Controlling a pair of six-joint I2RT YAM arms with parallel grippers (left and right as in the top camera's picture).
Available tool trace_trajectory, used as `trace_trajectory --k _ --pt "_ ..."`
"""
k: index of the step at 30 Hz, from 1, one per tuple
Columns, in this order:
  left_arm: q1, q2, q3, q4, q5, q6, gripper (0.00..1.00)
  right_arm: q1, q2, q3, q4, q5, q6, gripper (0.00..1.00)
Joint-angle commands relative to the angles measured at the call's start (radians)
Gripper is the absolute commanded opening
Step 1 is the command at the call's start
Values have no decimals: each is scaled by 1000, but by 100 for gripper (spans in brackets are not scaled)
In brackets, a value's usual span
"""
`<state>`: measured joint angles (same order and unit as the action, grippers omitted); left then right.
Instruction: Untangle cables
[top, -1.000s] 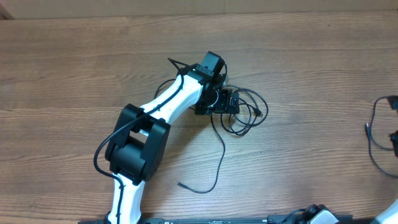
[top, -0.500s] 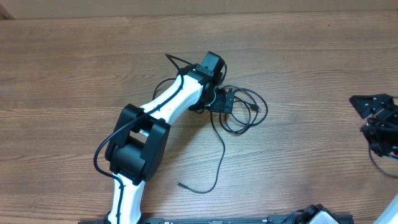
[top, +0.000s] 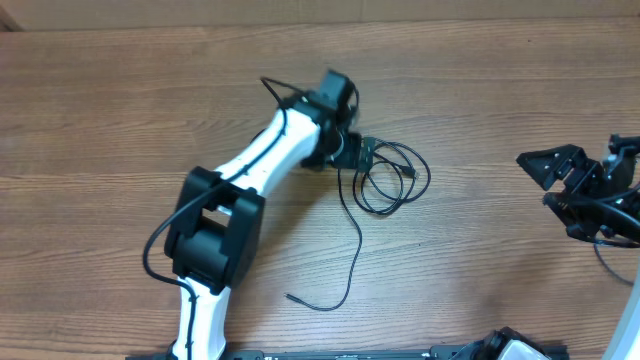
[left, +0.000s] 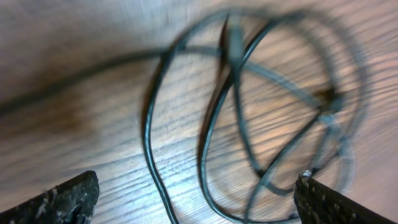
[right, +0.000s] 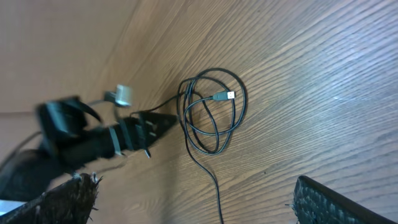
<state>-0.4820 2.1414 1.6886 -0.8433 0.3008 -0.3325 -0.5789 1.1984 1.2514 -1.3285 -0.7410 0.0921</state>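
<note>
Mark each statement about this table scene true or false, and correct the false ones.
1. The cables lie in a loose coil on the wooden table. True.
2. The right gripper holds a cable. False: it is open, empty and well away from the coil.
3. The left gripper is open at the coil's edge. True.
4. Every cable end is tucked inside the coil. False: one strand trails out of the coil across the table.

A brown wood-grain table (top: 500, 100) fills all three views
</note>
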Motion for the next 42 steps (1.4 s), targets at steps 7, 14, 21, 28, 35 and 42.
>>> trace_trajectory --k 7,14,21,28,35,42 --pt "164 -36 300 -216 117 33 100 67 -11 11 16 7 -15 100" --pt "266 -41 425 -401 164 107 100 108 -11 11 37 7 -15 100" --pt "296 -111 435 -484 156 192 84 135 -11 -26 56 45 -15 100" --pt "292 -236 435 -484 17 191 82 177 -11 -177 202 -45 -14 100" --pt "301 -311 435 -484 -74 187 76 309 -5 -364 514 -249 -2 100" --pt "298 -320 420 -470 -75 187 77 518 68 -475 873 10 227 76"
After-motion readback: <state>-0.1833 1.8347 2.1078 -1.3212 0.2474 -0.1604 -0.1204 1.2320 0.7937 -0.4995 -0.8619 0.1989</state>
